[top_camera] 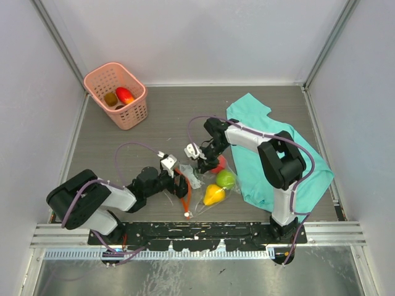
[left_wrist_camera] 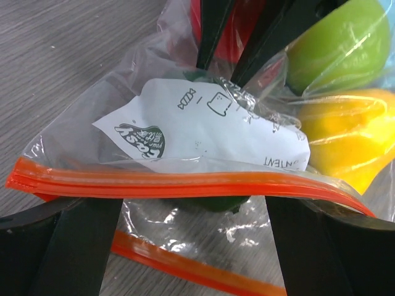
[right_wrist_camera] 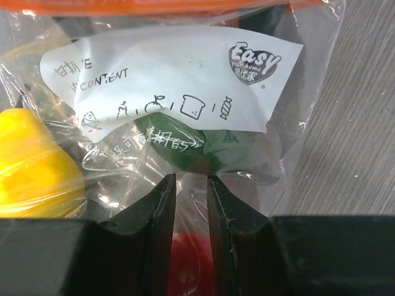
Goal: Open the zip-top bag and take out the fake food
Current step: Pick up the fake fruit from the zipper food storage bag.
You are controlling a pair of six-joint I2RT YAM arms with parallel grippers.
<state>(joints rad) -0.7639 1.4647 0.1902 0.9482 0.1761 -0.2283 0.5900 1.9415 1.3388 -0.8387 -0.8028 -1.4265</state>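
left tool (left_wrist_camera: 194, 213) gapes around the clear, crinkly, orange-zippered zip-top bag (left_wrist_camera: 80, 139); right tool (right_wrist_camera: 191, 185) is closing on its film.

**Opened bag, fruit still inside**

The clear, crinkly zip-top bag (top_camera: 196, 185) lies flat with its white label (left_wrist_camera: 210, 123) up and its red-orange zip strips (left_wrist_camera: 185, 185) parted. Inside are a yellow piece (top_camera: 213, 195), a green apple (top_camera: 226, 179), a red piece (top_camera: 219, 163) and a dark green piece (right_wrist_camera: 185, 148).

Bright, even light from above leaves only faint, soft shadows on the worktop (top_camera: 154, 123), small white glints speckle the crinkled zip-top bag (left_wrist_camera: 203, 132), and the close wrist views go slightly soft at their edges.
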